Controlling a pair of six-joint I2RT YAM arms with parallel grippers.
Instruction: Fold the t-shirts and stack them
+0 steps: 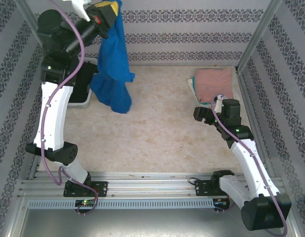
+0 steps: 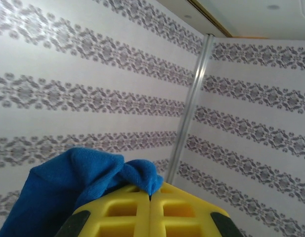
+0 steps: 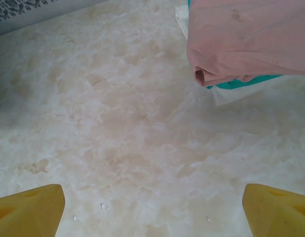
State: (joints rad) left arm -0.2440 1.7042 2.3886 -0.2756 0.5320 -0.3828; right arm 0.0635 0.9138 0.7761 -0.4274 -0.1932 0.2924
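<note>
As it hangs, blue t-shirt partly cropped.

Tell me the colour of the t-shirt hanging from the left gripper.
Royal blue; the t-shirt shows best in the top external view.

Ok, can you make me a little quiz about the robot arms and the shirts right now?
1. True or false: the left gripper is shut on the blue t-shirt, which hangs down from it.
2. Which colour is on top of the folded pile at the far right of the table? A) black B) pink C) yellow
3. Fill the gap: the right gripper holds nothing, and its jaws stand ____.

Key:
1. True. The blue cloth is pinched between the yellow fingers.
2. B. The pink t-shirt lies on top, with a green edge showing under it.
3. Open.
</note>
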